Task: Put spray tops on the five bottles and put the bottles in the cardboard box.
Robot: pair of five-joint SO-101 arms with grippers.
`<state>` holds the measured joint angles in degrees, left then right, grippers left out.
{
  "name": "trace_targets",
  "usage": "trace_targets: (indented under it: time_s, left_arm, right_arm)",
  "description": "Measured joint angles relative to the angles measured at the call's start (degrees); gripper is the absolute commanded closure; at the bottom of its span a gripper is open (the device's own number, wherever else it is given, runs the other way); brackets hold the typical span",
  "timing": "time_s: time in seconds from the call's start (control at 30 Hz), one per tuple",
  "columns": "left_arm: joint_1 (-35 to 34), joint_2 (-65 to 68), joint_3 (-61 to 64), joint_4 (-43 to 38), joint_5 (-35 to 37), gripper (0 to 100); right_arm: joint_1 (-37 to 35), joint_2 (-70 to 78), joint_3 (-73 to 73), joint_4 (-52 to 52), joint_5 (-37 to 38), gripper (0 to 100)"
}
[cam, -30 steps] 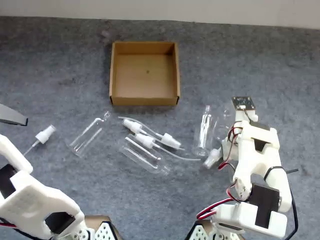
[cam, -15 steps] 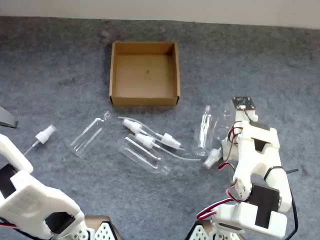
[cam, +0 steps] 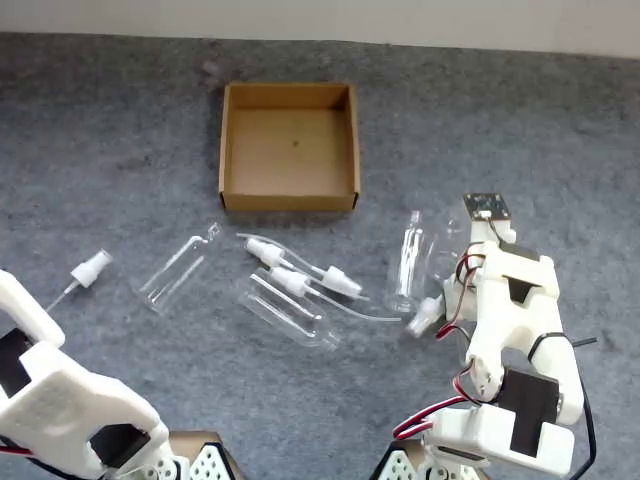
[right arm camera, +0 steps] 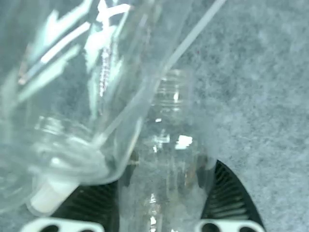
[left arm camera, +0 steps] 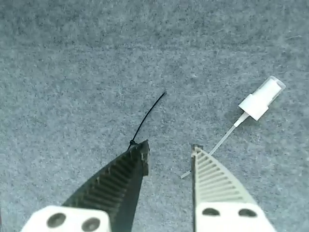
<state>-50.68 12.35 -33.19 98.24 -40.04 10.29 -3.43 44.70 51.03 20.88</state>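
Observation:
The cardboard box (cam: 290, 150) stands open at the back. Clear bottles lie on the grey mat: one (cam: 178, 268) to the left, one (cam: 285, 308) in the middle, one (cam: 405, 262) to the right. Three spray tops (cam: 300, 272) lie between them, and another (cam: 425, 315) lies beside the right arm. My right gripper (right arm camera: 170, 166) is shut on a clear bottle (right arm camera: 169, 121), with an uncapped bottle (right arm camera: 72, 121) lying across in front. My left gripper (left arm camera: 169, 147) hangs open over bare mat, a little short of a lone spray top (left arm camera: 260, 99), which lies at the far left (cam: 88, 268).
A black cable tie (left arm camera: 147, 118) lies on the mat just ahead of the left gripper's dark finger (left arm camera: 130, 166). The right arm's white body (cam: 515, 330) fills the front right and the left arm's body (cam: 60, 400) the front left corner. Grey mat stretches around the box.
The left gripper's pale finger, seen at the left edge of the high view, has slid out of that view. The right arm and all bottles have stayed put.

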Motion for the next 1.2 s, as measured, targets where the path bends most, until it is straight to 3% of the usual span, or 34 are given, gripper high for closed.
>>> trace_targets:
  time_s: [0.23,0.47,0.7,0.9,0.97,1.03,1.2]
  left_arm:
    - [0.00,0.00,0.00,0.00,0.00,99]
    - [0.00,0.00,0.00,-1.76,0.00,64]
    - [0.00,0.00,0.00,-2.02,-0.09,64]
    - [0.00,0.00,0.00,-2.02,-0.09,66]
    - [0.00,0.00,0.00,-2.02,-0.09,76]
    - [-0.26,0.00,0.00,-2.02,-0.09,99]
    - [-0.53,0.00,0.00,-2.02,-0.09,99]
  right_arm:
    - [0.00,0.00,0.00,0.00,0.00,89.6]
    - [0.00,0.00,0.00,0.00,0.00,89.6]
    - [0.00,0.00,0.00,0.00,0.00,89.6]
    - [0.00,0.00,0.00,0.00,0.00,89.6]
    - [0.00,0.00,0.00,0.00,0.00,89.6]
    - [0.00,0.00,0.00,0.00,0.00,89.6]
    - [0.00,0.00,0.00,0.00,0.00,89.6]
